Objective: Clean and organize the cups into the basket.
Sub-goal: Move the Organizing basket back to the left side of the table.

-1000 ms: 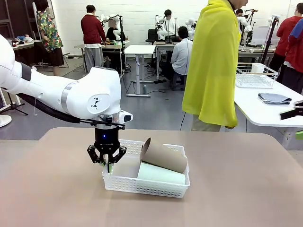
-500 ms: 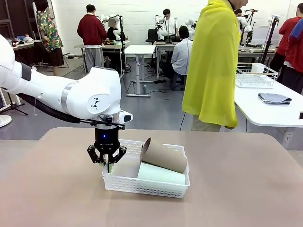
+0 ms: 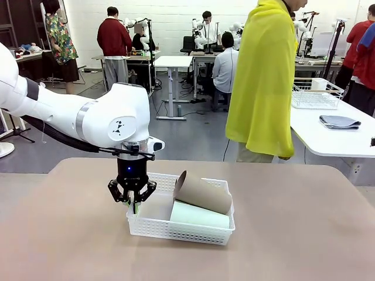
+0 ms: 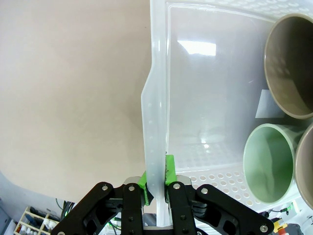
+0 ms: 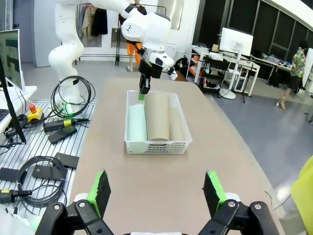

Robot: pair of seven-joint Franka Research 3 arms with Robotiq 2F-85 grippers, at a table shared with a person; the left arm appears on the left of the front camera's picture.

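Still no change: left gripper point(image 4: 155, 186) fingers pinching basket point(image 4: 152, 112) rim, right gripper point(image 5: 157, 192) fingers wide.

The brown table point(image 3: 70, 234) has one white basket point(image 3: 176, 229) sitting on it, near the middle.

I see the basket point(image 3: 153, 225) sitting mid-tabletop point(image 3: 304, 234) with the cups point(image 3: 202, 193) lying inside toward its right, my left hand point(image 3: 134, 204) at its left rim, and a person point(image 3: 262, 82) standing behind the far edge.
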